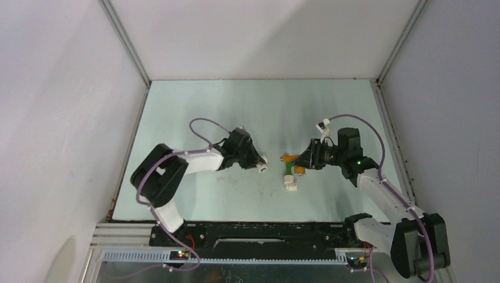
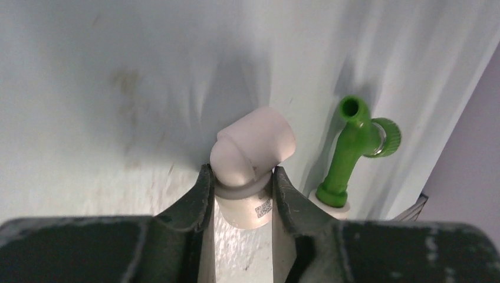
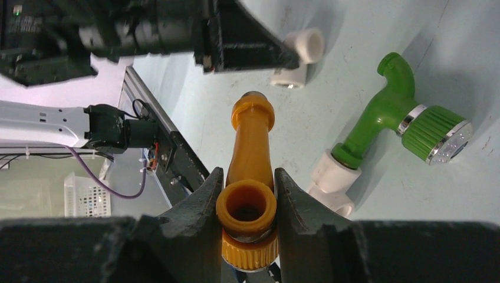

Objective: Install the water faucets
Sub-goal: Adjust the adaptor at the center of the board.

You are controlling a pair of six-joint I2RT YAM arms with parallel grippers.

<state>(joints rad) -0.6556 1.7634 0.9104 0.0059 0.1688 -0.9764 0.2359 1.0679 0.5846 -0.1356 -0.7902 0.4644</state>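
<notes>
Left claw (image 2: 240,177) grips elbow (image 2: 255,146), right claw (image 3: 247,175) faucet (image 3: 252,134)

Gap: small, between white elbow fitting (image 1: 263,167) in left tool (image 1: 258,164) and orange faucet (image 1: 287,157) in right tool (image 1: 301,163).
In the way: green faucet (image 1: 288,172), lying by the gap.
Open room: far table (image 1: 265,106).

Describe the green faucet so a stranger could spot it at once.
On the pale table, look mid-surface between the left gripper and the right gripper. The green faucet lies flat there, its base in a white elbow fitting. Unlike the orange faucet in the right gripper, it is green, ungripped, with a chrome-edged ribbed knob.
</notes>
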